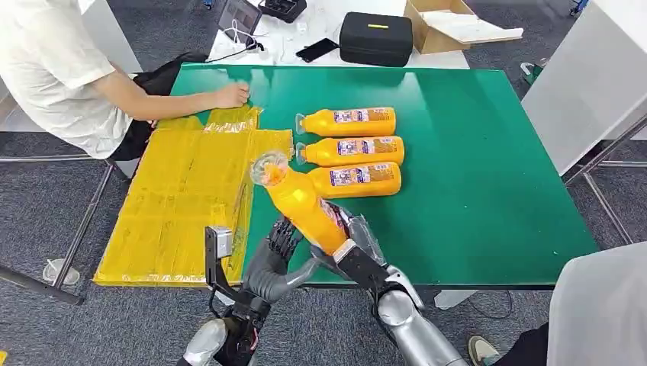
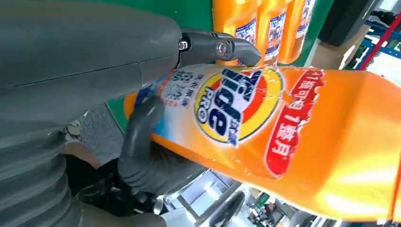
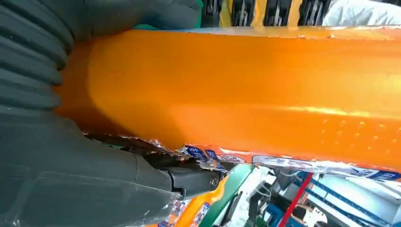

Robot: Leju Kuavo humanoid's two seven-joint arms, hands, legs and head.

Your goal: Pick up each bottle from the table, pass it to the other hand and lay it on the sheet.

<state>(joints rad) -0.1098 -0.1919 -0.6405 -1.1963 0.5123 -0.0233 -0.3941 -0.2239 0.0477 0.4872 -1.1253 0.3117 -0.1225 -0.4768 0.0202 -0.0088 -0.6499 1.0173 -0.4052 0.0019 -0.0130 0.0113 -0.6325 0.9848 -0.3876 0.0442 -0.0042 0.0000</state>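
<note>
Right robot hand (image 1: 317, 248) around bottle (image 1: 301, 202)

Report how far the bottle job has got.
Done: nothing lies on the yellow sheet yet. In hand: one orange bottle is raised above the table's near edge, with only the right hand holding it and the left hand open beside it. Left: three bottles lie on the green table.

A green worktop (image 1: 488, 183) carries three orange detergent bottles (image 1: 352, 150) lying side by side, with a yellow sheet (image 1: 187, 202) beside them overhanging its edge.
</note>
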